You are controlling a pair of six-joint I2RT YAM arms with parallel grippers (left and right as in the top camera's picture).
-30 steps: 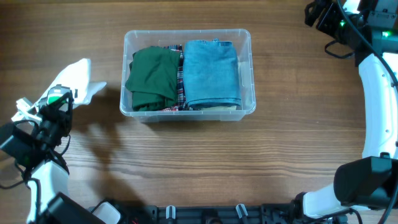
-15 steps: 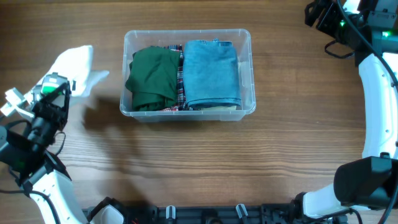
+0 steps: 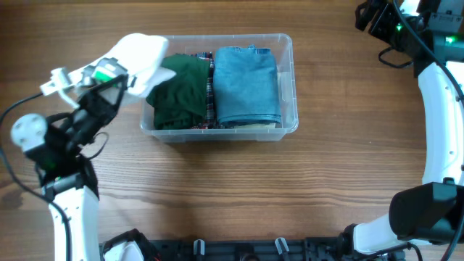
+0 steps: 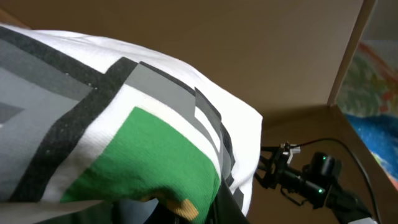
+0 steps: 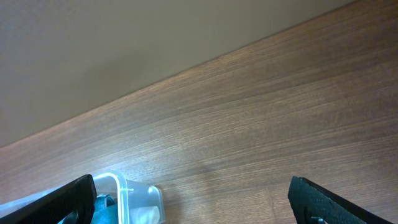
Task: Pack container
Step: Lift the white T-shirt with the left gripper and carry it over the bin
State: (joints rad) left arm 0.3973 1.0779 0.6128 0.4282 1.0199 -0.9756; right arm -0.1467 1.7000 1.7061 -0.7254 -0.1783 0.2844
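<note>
Container (image 3: 293, 87), probably light, stiff plastic, I would take by its rim; my left hand (image 3: 109, 72) pinches a limp white garment (image 3: 138, 52), my right hand (image 5: 193, 196) stands spread.

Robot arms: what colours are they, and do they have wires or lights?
Both are white and black. The right arm has a long curved white shell, black joints, thin black cables and a small green light near its wrist. The left arm has a white link, a round white joint cap, a black wrist and a black cable. The right jaws are black.
</note>
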